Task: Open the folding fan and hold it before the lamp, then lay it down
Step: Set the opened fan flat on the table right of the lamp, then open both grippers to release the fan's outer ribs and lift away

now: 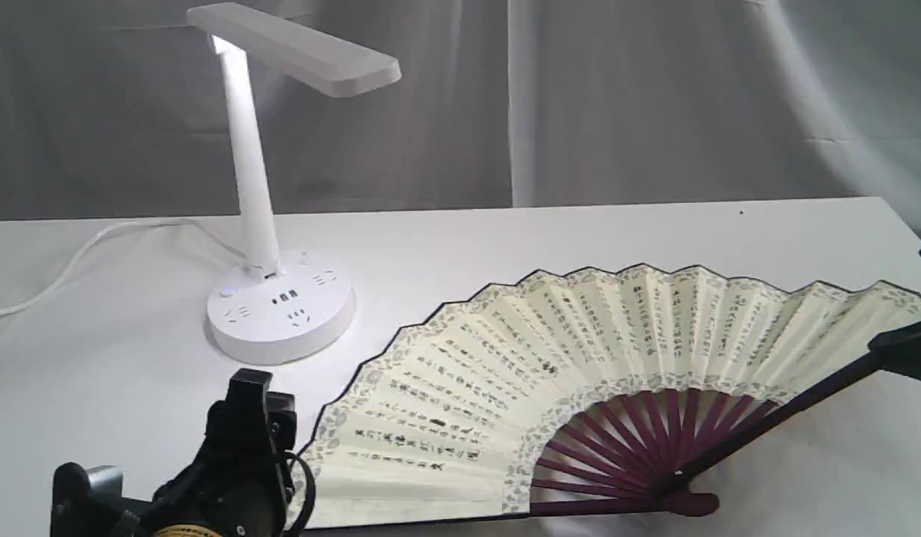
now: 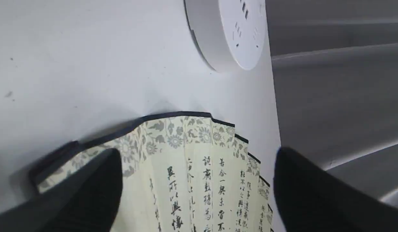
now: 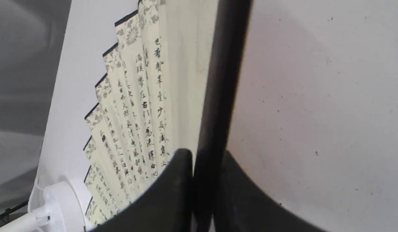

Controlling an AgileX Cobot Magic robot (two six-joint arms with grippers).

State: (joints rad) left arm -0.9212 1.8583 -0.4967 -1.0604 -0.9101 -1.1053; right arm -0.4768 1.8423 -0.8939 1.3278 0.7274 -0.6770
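The folding fan (image 1: 579, 350) is spread wide over the white table, its right side held up off it, calligraphy up, with its maroon ribs meeting at the pivot (image 1: 687, 503) near the front edge. At the far right my right gripper (image 1: 904, 350) is shut on the fan's dark right guard (image 3: 218, 80), which is clamped between both fingers (image 3: 176, 187). My left gripper (image 1: 253, 395) hovers open at the fan's left end, its fingers (image 2: 99, 193) wide apart over the floral border (image 2: 173, 135), beside the left guard (image 2: 53, 161). The lamp (image 1: 247, 164) stands at the back left, head lit.
The lamp's round socket base (image 1: 281, 306) sits just behind the fan's left end, and its white cord (image 1: 95, 246) trails off to the left. A grey curtain (image 1: 579, 97) hangs behind the table (image 1: 505, 231). The table's edge shows in the left wrist view, close to the lamp base (image 2: 231, 32).
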